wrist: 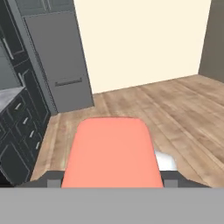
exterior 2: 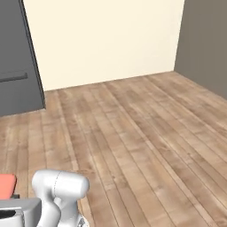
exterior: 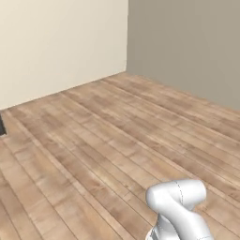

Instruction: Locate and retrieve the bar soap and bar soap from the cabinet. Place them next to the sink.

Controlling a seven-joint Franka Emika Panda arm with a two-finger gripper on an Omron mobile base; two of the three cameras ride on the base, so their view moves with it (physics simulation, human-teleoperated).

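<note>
A flat coral-pink bar soap (wrist: 111, 153) fills the lower middle of the hand view, and my gripper (wrist: 112, 180) is shut on it, one dark fingertip (wrist: 53, 179) at each side. The same bar soap (exterior 2: 6, 185) shows as a coral patch at the lower left edge of the right base view, beside the white arm (exterior 2: 60, 188). The arm's elbow (exterior: 178, 199) rises at the lower right of the left base view. The second bar soap and the sink are out of view.
Wooden plank floor (exterior: 117, 136) stretches ahead to a cream wall (exterior 2: 106, 40) and a grey wall (exterior: 187, 42). A tall dark grey unit with a horizontal handle (wrist: 61, 61) stands at the left, also in the right base view (exterior 2: 17, 57). Dark drawers with silver handles (wrist: 22, 127) sit under a grey countertop (wrist: 8, 97).
</note>
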